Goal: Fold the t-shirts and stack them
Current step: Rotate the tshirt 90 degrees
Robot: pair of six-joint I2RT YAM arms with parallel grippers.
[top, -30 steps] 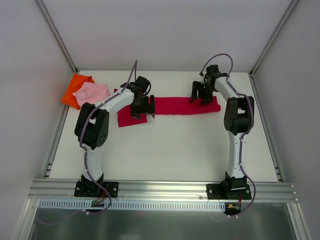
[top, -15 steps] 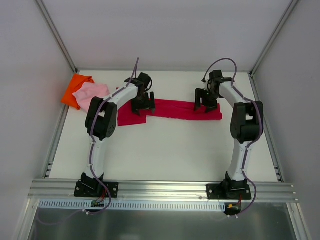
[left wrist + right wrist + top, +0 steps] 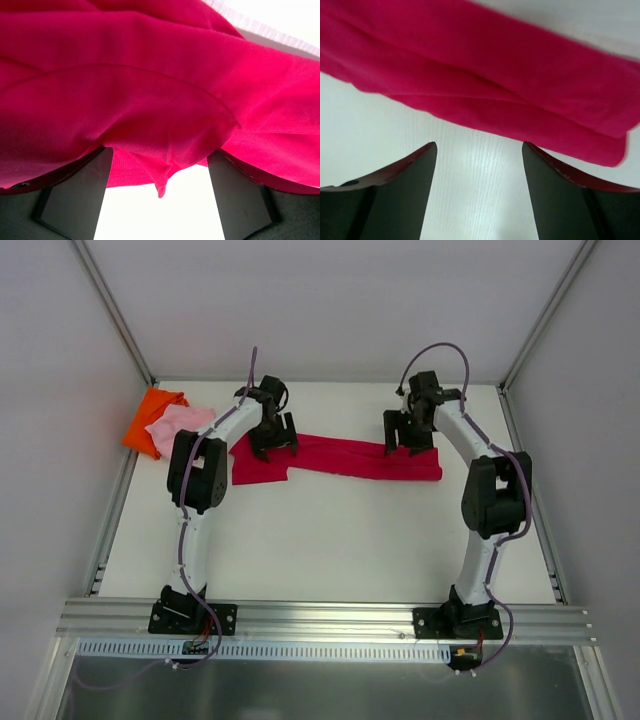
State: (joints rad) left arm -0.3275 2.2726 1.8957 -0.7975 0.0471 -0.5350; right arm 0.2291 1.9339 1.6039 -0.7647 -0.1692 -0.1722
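a: whereabouts of the crimson shirt [image 3: 340, 457]?
b: stretched out as a long narrow band across the table [image 3: 330, 540], running from nine o'clock to three o'clock, a little toward twelve from the middle. broader and squarer at the nine o'clock end.

a: and the left gripper [image 3: 272, 437]?
b: down on the band near its nine o'clock end, toward the six o'clock edge. spread wide. seen from the wrist, fingers [image 3: 75, 195] well apart, crimson cloth draped over both tips, with a fold sagging into the gap. not pinched, nothing clamped.

a: right gripper [image 3: 408, 435]?
b: near the three o'clock end of the band, also toward its six o'clock edge. gaping wide as well. seen from its own wrist, bare table between the fingers [image 3: 395, 190], with cloth lying just beyond the tips and none of it in the gap. grips nothing.

a: the other two shirts?
b: bunched together in the table's ten o'clock corner. light pink shirt [image 3: 185, 423] resting partly on the orange shirt [image 3: 150, 412], with orange showing toward nine and eleven o'clock. pink bundle near the crimson band's nine o'clock end. touching it or not, cannot tell.
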